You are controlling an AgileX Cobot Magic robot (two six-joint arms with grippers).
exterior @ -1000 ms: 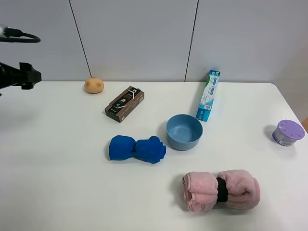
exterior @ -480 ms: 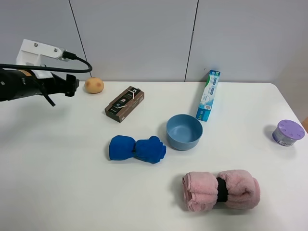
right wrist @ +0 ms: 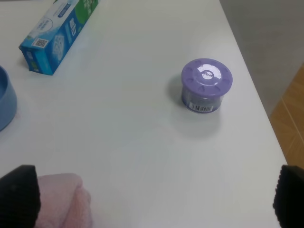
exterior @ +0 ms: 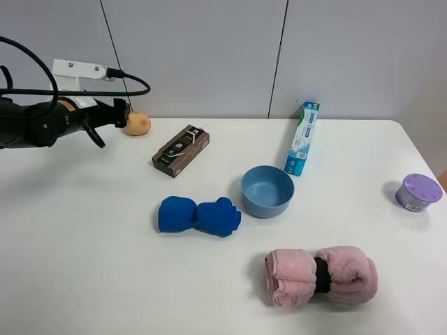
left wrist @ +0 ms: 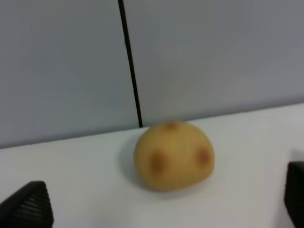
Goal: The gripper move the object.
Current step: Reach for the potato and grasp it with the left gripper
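At the upper left of the frame, the small round orange-tan fruit (exterior: 137,123) shows darker reddish-brown blotches, and the black gripper (exterior: 120,114) there carries a white box-shaped mount (exterior: 80,70). Across the plain white table (exterior: 84,244) I see a dark brown carton with a pale label (exterior: 181,151), a royal-blue bundled cloth (exterior: 199,215), a dusty-blue round bowl (exterior: 267,191) and a long blue, green and white box (exterior: 303,138). At the lower right is a soft pink rolled towel (exterior: 346,273) with a black band, and at the right edge a lilac lidded tub (exterior: 418,192) with a white barcode label.

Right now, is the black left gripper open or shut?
Open. On the black left gripper, dark fingertips sit wide apart at opposite edges of the left wrist view; the round orange-tan fruit lies ahead between them, untouched.
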